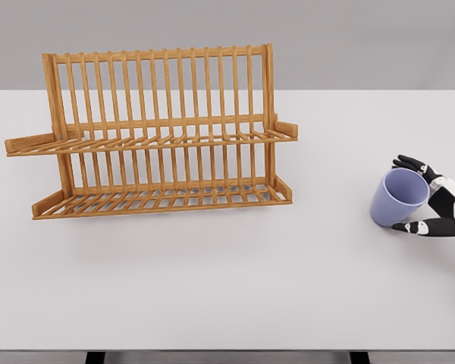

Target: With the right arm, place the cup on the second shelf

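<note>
one cup (396,197), one rack (155,136), one hand (440,205).

table (227,303): white | on it: wooden rack (155,136) at left-centre | cup (396,197) near right edge

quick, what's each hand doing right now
left hand: not in view.
right hand: open around the purple cup, which is upright, at the right edge of the table.

Right robot hand (432,199) is open around upright purple cup (396,196), well apart from wooden rack (155,136).
</note>
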You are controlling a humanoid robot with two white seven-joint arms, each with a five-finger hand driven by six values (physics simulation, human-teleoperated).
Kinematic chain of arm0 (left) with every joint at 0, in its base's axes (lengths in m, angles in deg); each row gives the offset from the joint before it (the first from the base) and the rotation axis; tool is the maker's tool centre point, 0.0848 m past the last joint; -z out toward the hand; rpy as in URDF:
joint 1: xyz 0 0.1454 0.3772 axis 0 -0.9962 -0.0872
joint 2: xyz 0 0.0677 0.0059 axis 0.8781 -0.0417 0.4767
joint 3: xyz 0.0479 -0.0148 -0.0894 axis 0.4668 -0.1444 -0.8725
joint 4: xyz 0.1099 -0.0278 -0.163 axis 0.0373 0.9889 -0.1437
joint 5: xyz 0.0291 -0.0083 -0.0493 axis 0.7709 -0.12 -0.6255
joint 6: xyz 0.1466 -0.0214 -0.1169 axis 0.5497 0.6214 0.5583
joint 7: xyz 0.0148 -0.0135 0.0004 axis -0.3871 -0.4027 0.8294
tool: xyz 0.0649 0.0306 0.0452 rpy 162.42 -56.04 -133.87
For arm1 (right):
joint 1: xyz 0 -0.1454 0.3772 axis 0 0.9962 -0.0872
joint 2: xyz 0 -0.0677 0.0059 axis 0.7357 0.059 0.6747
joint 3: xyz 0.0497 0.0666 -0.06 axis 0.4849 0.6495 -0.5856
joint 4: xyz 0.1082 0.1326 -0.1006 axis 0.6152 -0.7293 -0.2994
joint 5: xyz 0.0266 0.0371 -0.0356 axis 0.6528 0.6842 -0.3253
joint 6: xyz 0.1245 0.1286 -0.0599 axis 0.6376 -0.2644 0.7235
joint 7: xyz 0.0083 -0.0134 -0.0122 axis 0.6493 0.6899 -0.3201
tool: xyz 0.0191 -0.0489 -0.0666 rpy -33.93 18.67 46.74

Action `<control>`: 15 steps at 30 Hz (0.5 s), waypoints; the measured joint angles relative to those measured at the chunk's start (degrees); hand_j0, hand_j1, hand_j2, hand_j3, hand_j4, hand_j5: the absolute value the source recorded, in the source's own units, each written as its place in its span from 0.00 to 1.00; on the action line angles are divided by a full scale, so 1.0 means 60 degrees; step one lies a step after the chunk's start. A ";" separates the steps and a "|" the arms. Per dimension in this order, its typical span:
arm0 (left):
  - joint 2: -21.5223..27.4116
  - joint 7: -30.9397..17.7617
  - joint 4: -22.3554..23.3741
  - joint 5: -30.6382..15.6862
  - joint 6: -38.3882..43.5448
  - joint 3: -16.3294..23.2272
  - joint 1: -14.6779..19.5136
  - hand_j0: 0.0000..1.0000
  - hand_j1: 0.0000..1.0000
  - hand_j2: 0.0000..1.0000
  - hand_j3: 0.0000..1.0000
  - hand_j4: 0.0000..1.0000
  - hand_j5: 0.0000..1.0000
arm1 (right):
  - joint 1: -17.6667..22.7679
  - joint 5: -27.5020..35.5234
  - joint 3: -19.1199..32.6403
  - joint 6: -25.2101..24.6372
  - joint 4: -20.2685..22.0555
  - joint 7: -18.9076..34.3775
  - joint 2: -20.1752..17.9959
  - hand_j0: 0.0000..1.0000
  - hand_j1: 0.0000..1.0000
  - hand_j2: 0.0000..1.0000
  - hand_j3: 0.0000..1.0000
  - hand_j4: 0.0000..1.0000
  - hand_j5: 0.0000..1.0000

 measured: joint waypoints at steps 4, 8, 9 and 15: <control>0.0000 0.0000 0.0001 0.0000 0.0000 0.0001 0.0000 1.00 1.00 1.00 1.00 1.00 1.00 | 0.0000 -0.0054 0.0000 0.0000 0.0001 0.0000 0.0000 0.77 0.77 0.77 0.77 0.77 0.77; 0.0000 0.0000 0.0001 0.0000 0.0000 0.0001 0.0000 1.00 1.00 1.00 1.00 1.00 1.00 | 0.0000 -0.0046 0.0017 -0.0012 0.0004 -0.0004 0.0005 0.65 0.65 0.65 0.65 0.65 0.65; 0.0000 0.0000 0.0001 0.0000 0.0000 0.0001 0.0000 1.00 1.00 1.00 1.00 1.00 1.00 | 0.0000 -0.0042 0.0020 -0.0013 0.0004 -0.0005 0.0009 0.63 0.63 0.63 0.63 0.63 0.63; 0.0000 0.0000 -0.0001 0.0000 0.0000 0.0001 0.0000 1.00 1.00 1.00 1.00 1.00 1.00 | -0.0190 -0.0097 0.0059 -0.0003 0.0184 0.0004 0.0005 0.63 0.63 0.63 0.63 0.63 0.63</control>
